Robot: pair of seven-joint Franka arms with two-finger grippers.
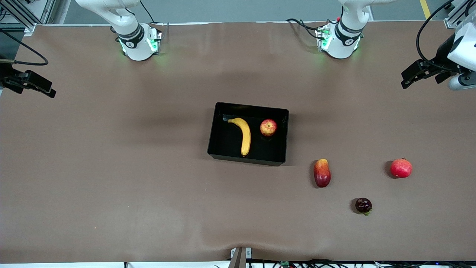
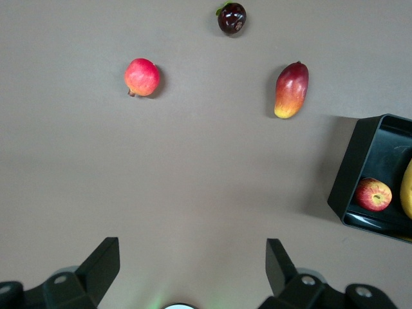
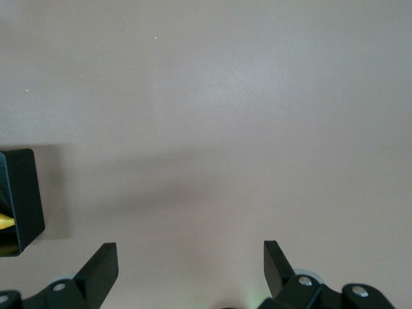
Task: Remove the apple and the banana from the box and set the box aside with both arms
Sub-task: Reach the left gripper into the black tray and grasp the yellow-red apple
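Observation:
The black box (image 1: 217,123) stands in the middle of the table. The yellow banana (image 1: 244,134) and the red-yellow apple (image 1: 268,127) lie inside it, side by side and apart. My left gripper (image 1: 424,74) is open and empty, up over the table's edge at the left arm's end. In the left wrist view its fingers (image 2: 193,257) frame bare table, with the box (image 2: 360,167), the apple (image 2: 374,194) and a sliver of banana (image 2: 407,193) off to one side. My right gripper (image 1: 29,83) is open and empty over the right arm's end. The right wrist view (image 3: 191,257) shows a box corner (image 3: 22,199).
A red-yellow mango (image 1: 322,173), a round red fruit (image 1: 401,168) and a small dark purple fruit (image 1: 363,205) lie on the table nearer to the front camera than the box, toward the left arm's end. They also show in the left wrist view.

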